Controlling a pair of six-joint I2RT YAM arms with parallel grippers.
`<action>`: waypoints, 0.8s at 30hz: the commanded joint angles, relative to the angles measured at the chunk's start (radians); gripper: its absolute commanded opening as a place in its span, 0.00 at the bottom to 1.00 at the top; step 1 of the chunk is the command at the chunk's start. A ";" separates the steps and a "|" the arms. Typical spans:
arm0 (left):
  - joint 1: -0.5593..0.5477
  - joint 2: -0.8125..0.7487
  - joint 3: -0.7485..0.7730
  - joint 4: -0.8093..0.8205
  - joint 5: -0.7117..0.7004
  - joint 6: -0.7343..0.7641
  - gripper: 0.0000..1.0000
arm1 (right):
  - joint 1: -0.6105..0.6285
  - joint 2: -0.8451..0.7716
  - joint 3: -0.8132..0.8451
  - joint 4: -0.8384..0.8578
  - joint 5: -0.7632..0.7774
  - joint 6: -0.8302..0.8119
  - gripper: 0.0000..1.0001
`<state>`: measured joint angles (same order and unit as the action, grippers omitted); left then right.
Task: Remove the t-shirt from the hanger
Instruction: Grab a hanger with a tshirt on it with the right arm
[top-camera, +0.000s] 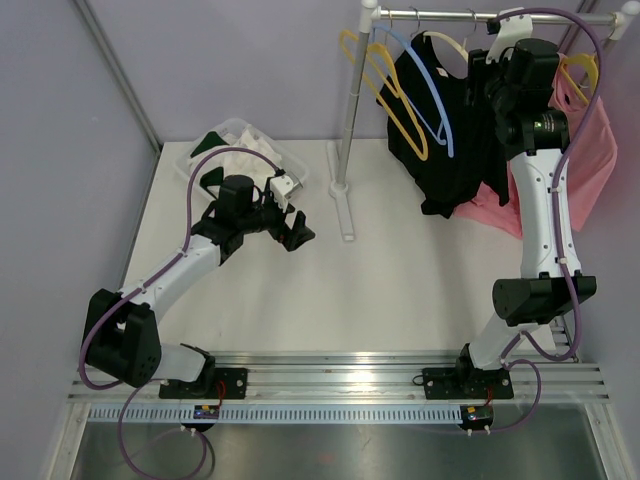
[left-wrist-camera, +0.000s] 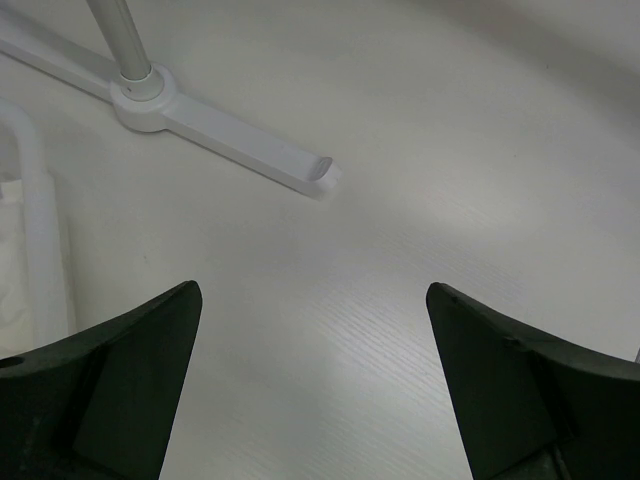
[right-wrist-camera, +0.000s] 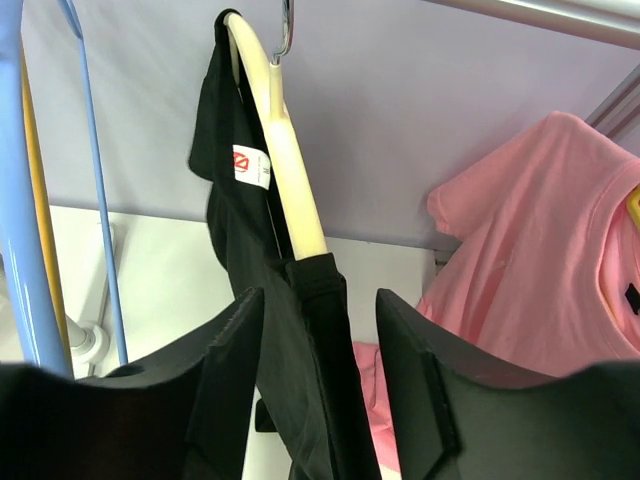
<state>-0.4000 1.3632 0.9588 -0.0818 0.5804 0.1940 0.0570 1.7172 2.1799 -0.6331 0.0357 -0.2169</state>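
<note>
At the far left a clear plastic bin (top-camera: 188, 160) of white cloth sits on the white tabletop (top-camera: 420, 280), and just beside it the left fingers (left-wrist-camera: 120, 390) hang spread wide, holding nothing, over bare surface near the white foot (left-wrist-camera: 240, 150) of the clothes rack. Along the rack's metal rail (top-camera: 440, 15) hang empty yellow plastic hangers (top-camera: 395, 105) and a light-blue hanger (top-camera: 425, 100), crowding close against the black t-shirt (top-camera: 445, 130), which hangs on its cream hanger (right-wrist-camera: 290, 190). The right fingers (right-wrist-camera: 230, 400) stand apart on either side of that shirt's shoulder without clamping it, and a pink t-shirt (top-camera: 590, 150) hangs just to the right.
</note>
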 joint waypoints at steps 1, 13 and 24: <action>-0.003 -0.006 0.040 0.013 0.026 0.015 0.99 | 0.003 -0.018 0.017 0.045 0.006 0.010 0.57; -0.005 -0.003 0.041 0.013 0.024 0.018 0.99 | 0.003 0.005 0.031 0.160 -0.071 0.063 0.67; -0.007 0.007 0.044 0.011 0.027 0.018 0.99 | 0.003 0.039 0.014 0.354 -0.092 0.151 0.66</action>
<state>-0.4004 1.3636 0.9588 -0.0822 0.5804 0.1951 0.0570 1.7370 2.1765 -0.3824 -0.0242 -0.1173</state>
